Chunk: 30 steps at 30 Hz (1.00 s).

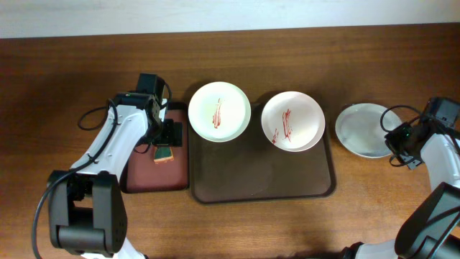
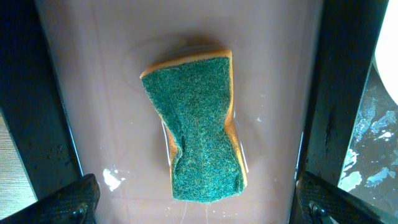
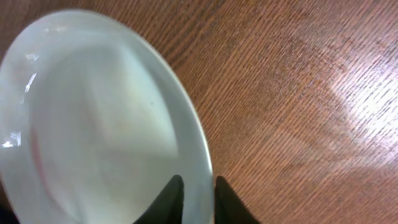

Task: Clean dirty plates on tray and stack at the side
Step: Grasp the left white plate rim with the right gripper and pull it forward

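Observation:
Two plates with red streaks sit on the back of the large dark brown tray [image 1: 237,176]: a pale greenish-white one [image 1: 219,111] at the left and a white one [image 1: 292,121] at the right. A third, clean plate [image 1: 365,129] lies on the table right of the tray. My right gripper [image 3: 198,199] is opening at this plate's [image 3: 106,130] right rim. My left gripper [image 2: 199,202] is open, its fingers wide on either side of a green and yellow sponge [image 2: 199,130] lying on the small tray; the sponge also shows in the overhead view [image 1: 164,154].
The smaller black-rimmed reddish-brown tray [image 1: 144,176] lies left of the big tray and looks wet under the sponge. Bare wooden table [image 1: 402,208] surrounds both trays. The arm bases stand at the front left and front right.

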{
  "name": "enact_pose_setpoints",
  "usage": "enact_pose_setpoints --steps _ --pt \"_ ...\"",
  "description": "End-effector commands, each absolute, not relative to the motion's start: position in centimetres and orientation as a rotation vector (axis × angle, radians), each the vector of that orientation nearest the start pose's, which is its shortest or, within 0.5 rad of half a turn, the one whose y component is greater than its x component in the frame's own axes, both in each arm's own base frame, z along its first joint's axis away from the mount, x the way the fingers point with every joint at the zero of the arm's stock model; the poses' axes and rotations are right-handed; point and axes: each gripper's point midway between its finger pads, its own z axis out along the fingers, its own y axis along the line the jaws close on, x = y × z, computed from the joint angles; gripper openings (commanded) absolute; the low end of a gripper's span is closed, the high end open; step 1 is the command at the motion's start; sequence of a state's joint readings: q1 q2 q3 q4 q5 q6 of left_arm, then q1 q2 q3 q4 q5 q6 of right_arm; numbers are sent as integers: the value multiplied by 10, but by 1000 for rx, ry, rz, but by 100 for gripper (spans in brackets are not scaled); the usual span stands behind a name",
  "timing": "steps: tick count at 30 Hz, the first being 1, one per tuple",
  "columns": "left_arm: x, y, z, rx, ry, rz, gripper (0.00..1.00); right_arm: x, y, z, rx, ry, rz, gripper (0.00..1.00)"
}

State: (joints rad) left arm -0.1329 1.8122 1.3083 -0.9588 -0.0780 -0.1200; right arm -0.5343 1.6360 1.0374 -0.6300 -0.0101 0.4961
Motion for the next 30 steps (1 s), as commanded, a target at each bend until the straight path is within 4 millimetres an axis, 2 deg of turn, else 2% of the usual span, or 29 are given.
enact_pose_setpoints --steps 1,3,4,6,7,9,10,12,14,17,19,20,22,24,27,30 --pt "356 -35 68 10 2999 69 100 330 -170 72 1229 2436 146 57" --pt "357 -35 69 10 2999 69 100 352 -148 97 1049 2427 323 57" --pt "357 -35 69 10 2998 69 100 368 -127 115 886 2431 408 57" --pt "357 -35 69 10 2999 69 100 385 -84 139 632 2471 467 57" --pt "357 -35 69 10 2999 69 100 392 -50 146 464 2506 496 57" --pt "357 -35 69 10 2999 69 100 396 3 147 272 2545 539 57" --pt "356 -35 68 10 2999 69 100 397 43 146 142 2564 569 57" --pt "357 -35 69 10 2998 69 100 397 102 141 -55 2567 617 57" --pt "357 -35 69 10 2999 70 100 402 144 128 -190 2553 641 57" --pt "357 -36 69 11 2998 69 100 409 176 96 -277 2583 595 57" --pt "357 -36 69 11 2999 69 100 421 183 98 -290 2588 571 57" --pt "357 -36 69 11 2998 69 100 433 187 108 -305 2566 554 57" --pt "357 -36 69 11 2999 69 100 445 192 114 -326 2536 553 57" --pt "357 -36 69 11 2999 69 100 449 193 98 -322 2563 551 57" --pt "356 -36 68 11 2999 69 100 444 199 59 -305 2650 560 54" --pt "356 -36 68 11 3000 69 100 440 214 39 -333 2677 552 49"
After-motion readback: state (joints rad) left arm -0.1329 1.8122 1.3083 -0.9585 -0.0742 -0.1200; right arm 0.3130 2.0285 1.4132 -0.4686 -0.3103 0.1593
